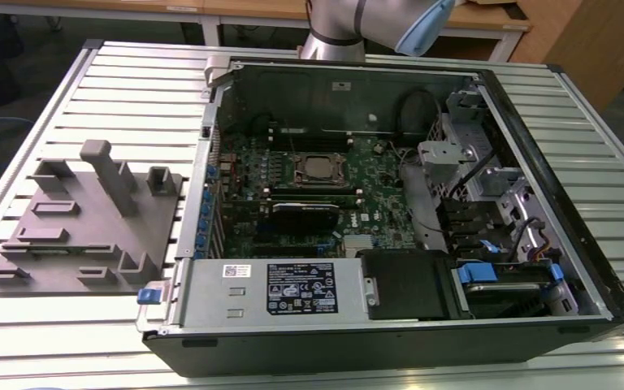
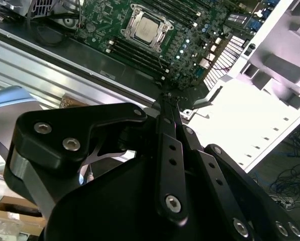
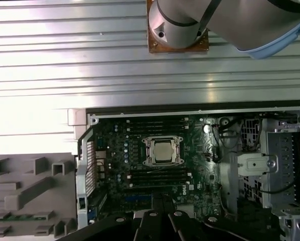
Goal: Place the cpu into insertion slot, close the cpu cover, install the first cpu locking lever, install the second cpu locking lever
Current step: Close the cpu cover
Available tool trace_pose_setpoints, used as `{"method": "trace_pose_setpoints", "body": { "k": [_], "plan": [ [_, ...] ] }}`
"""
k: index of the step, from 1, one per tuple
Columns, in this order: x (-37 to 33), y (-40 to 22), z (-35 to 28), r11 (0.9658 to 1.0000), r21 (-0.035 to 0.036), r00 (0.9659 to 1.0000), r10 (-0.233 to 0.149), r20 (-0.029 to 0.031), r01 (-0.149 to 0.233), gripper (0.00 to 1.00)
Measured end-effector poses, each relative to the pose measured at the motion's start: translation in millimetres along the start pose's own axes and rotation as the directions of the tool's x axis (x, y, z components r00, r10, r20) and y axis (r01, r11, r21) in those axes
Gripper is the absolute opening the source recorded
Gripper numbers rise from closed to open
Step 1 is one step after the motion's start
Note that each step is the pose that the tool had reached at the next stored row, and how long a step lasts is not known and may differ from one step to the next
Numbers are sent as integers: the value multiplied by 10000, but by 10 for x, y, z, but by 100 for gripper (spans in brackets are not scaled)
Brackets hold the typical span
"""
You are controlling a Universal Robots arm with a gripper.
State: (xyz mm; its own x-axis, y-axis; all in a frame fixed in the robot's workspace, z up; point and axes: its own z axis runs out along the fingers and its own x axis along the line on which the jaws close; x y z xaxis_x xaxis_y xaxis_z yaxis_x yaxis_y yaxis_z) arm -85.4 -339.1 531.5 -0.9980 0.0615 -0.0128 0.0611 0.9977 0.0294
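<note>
Hovering well above board (image 3: 114,168), hand (image 2: 167,99) pressed together, empty. Cpu (image 3: 163,150) seated, cover (image 3: 147,150) looks closed over it. Judged: lever step; calls for fine descent beside cover.

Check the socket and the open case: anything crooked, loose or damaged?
Nothing stands out. The cpu lies flat and square within the cpu cover frame, and the gripper hangs shut and empty, clear of the computer case.
</note>
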Motion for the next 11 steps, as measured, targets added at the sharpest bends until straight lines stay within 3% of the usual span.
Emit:
{"method": "trace_pose_setpoints", "body": {
  "k": [1,2,11],
  "plan": [
    [0,0,11,10000,0,10000,0,0,0,10],
    [1,-2,76,10000,-1,10000,0,1,0,10],
    [1,-3,108,10000,0,10000,0,0,0,10]
  ]
}}
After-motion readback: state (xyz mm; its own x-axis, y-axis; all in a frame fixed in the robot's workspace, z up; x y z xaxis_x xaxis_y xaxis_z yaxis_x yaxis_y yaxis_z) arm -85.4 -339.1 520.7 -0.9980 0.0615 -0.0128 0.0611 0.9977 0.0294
